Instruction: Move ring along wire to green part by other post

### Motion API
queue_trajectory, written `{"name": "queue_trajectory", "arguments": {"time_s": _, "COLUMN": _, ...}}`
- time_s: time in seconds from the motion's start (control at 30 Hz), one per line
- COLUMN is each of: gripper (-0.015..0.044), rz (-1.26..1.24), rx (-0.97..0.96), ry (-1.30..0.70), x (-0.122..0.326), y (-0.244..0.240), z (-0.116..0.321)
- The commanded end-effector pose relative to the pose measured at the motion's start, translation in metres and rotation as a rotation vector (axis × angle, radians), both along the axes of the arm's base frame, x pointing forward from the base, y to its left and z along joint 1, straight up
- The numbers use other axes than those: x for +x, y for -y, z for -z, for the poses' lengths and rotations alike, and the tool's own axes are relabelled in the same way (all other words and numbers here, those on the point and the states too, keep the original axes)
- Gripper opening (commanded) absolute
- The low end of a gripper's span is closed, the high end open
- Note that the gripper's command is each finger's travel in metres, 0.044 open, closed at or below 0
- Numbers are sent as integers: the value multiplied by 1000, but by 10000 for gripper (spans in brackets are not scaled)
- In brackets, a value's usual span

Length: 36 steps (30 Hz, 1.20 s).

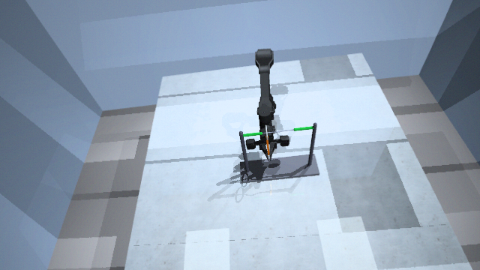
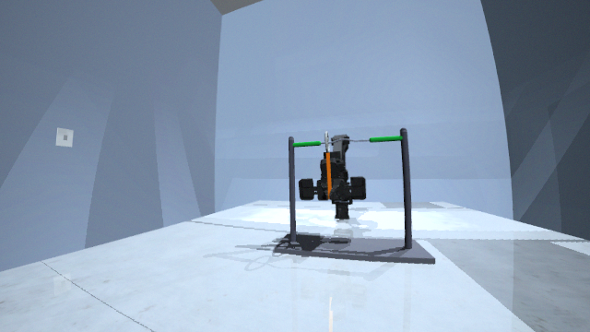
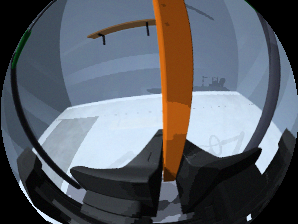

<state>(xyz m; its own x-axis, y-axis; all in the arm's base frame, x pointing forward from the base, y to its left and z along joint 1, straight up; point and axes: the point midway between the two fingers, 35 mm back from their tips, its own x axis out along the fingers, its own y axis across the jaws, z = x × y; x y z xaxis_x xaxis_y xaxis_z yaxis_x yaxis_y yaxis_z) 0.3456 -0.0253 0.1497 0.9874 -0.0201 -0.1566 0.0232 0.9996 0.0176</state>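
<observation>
The gripper (image 1: 268, 157) (image 3: 172, 150) is shut on the orange handle (image 1: 268, 147) (image 2: 328, 175) (image 3: 176, 75), near its lower end. The handle is roughly upright, with the ring (image 2: 326, 136) on top, seen nearly edge-on. The ring is around the thin grey wire (image 1: 286, 131) (image 2: 359, 140), just inside the inner end of the left green part (image 1: 252, 134) (image 2: 306, 144). The right green part (image 1: 304, 128) (image 2: 386, 138) is farther off. The gap between ring and wire is too small to judge. The ring is out of the wrist view.
The left post (image 1: 244, 151) (image 2: 292, 189) (image 3: 272, 75) and right post (image 1: 313, 146) (image 2: 406, 189) (image 3: 19, 95) stand on a dark base (image 1: 292, 166) (image 2: 369, 248). The gripper body is between the posts, nearer the left one.
</observation>
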Motion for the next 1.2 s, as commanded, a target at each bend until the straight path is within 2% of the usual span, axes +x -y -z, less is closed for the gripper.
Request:
{"name": "queue_trajectory", "arguments": {"time_s": 0.0, "gripper": -150, "rz": 16, "rx": 20, "ry": -3, "x": 0, "y": -6, "z": 1}}
{"name": "queue_trajectory", "arguments": {"time_s": 0.67, "gripper": -150, "rz": 116, "rx": 114, "ry": -4, "x": 3, "y": -38, "z": -2}}
{"name": "queue_trajectory", "arguments": {"time_s": 1.17, "gripper": -150, "rz": 39, "rx": 35, "ry": -10, "x": 4, "y": -43, "z": -4}}
